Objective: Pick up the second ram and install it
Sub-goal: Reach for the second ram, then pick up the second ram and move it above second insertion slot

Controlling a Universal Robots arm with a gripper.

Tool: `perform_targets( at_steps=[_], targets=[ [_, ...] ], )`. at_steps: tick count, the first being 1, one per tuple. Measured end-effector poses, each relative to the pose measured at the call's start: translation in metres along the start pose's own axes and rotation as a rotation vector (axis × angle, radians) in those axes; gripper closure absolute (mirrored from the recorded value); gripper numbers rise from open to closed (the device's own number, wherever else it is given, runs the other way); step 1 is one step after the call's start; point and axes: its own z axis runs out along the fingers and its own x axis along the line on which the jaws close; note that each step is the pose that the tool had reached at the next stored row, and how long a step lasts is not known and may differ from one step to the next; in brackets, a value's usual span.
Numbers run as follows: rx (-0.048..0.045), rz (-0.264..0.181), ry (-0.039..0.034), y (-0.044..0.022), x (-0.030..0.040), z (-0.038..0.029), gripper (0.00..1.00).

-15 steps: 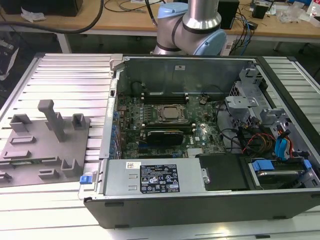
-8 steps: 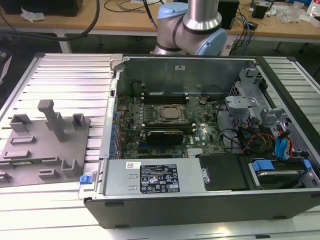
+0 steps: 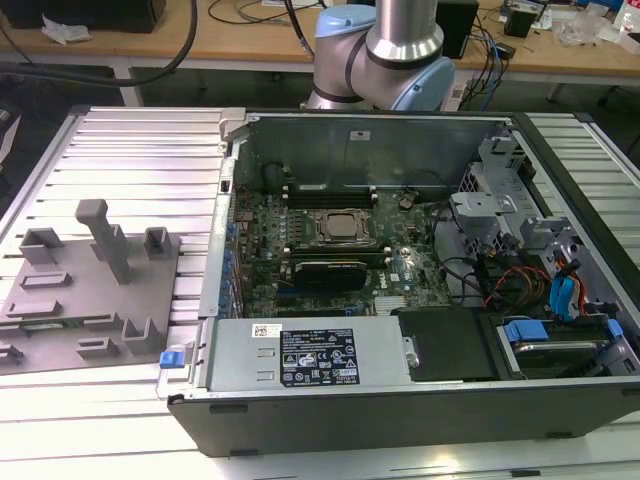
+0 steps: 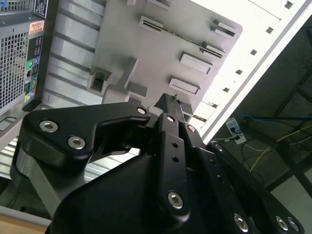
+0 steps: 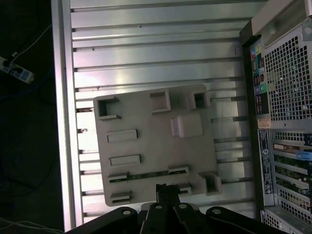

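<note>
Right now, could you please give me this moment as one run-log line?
gripper: above fixture plate, nearest the second ram | second ram: lying in the plate's holders, not yet lifted | computer case: open

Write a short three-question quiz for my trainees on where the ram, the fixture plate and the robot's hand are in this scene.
1. True or false: the second ram is already seated in the motherboard.
2. Multiple choice: in the first wrist view, the hand appears closest to
A. the second ram
B. the motherboard
C. the power supply
3. Fill in: in the exterior view, the grey fixture plate lies to the exterior view's ____ of the open computer case.

Key
1. False: it lies in the fixture plate, between the grey blocks.
2. A
3. left
</note>
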Motion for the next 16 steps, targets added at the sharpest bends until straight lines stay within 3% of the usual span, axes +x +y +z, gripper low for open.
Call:
perform_targets(
  at_steps=[8,16],
  targets=[
    [0.0000,-0.002,0.0000,-0.0002,0.0000,0.0000,0.89],
    [-0.0021,-0.089,0.0040,-0.0002,0.0000,0.0000,0.89]
  ],
)
